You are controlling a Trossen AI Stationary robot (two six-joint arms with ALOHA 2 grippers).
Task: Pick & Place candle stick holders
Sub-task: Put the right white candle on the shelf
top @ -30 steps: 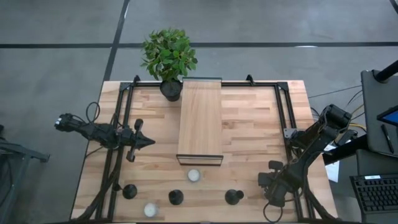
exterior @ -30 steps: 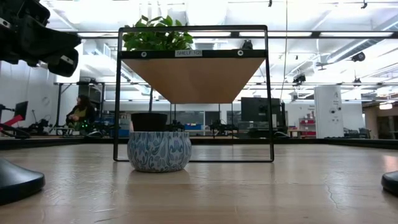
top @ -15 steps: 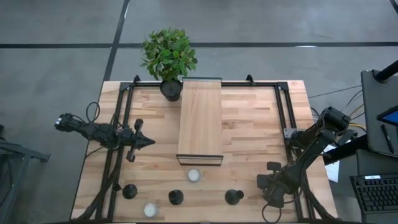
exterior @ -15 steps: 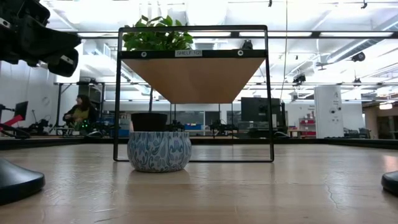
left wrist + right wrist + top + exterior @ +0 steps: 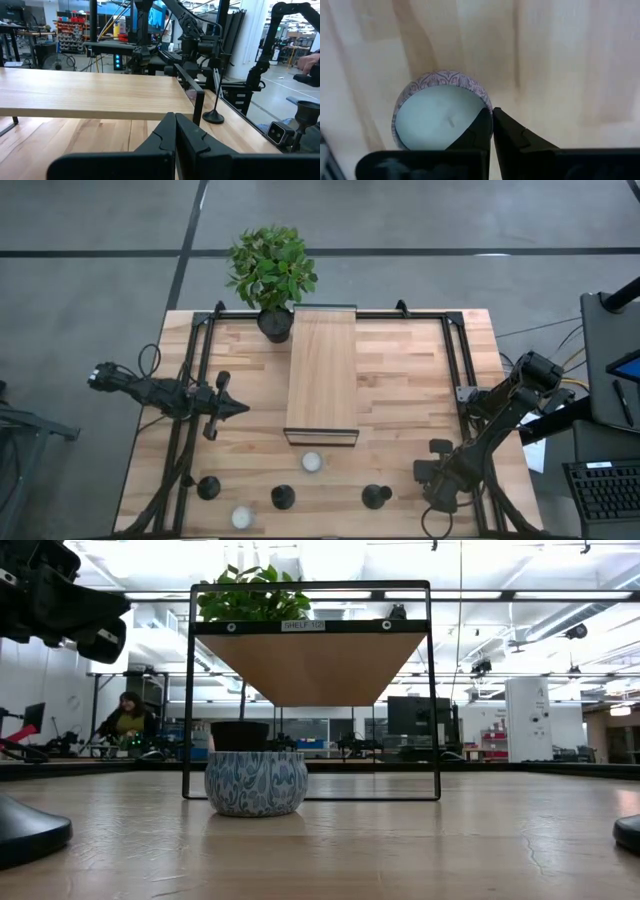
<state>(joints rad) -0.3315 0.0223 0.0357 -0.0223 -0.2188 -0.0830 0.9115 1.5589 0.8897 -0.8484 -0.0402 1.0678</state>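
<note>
Three black candle stick holders stand on their round bases in a row near the table's near edge: left [image 5: 208,487], middle [image 5: 283,497], right [image 5: 376,497]. Two of their bases show at the low view's edges [image 5: 22,830] [image 5: 630,833]. My left gripper [image 5: 240,408] [image 5: 175,120] is shut and empty, level above the table's left part, left of the shelf. My right gripper [image 5: 432,472] [image 5: 492,112] is shut, pointing down at the near right, just right of the right holder. Its tips are over the rim of a tealight [image 5: 440,115]. My right gripper's shut fingertips [image 5: 485,120] point down over the patterned rim [image 5: 482,97] of the tealight, which sits flat on the table. I cannot tell whether they touch it.
A wooden shelf on a black frame [image 5: 322,370] [image 5: 310,660] stands mid-table. A potted green plant [image 5: 272,275] is at the far edge. Three tealights lie near the holders [image 5: 311,462] [image 5: 241,517]; one shows in the low view [image 5: 255,783]. A person sits in the room behind [image 5: 125,720].
</note>
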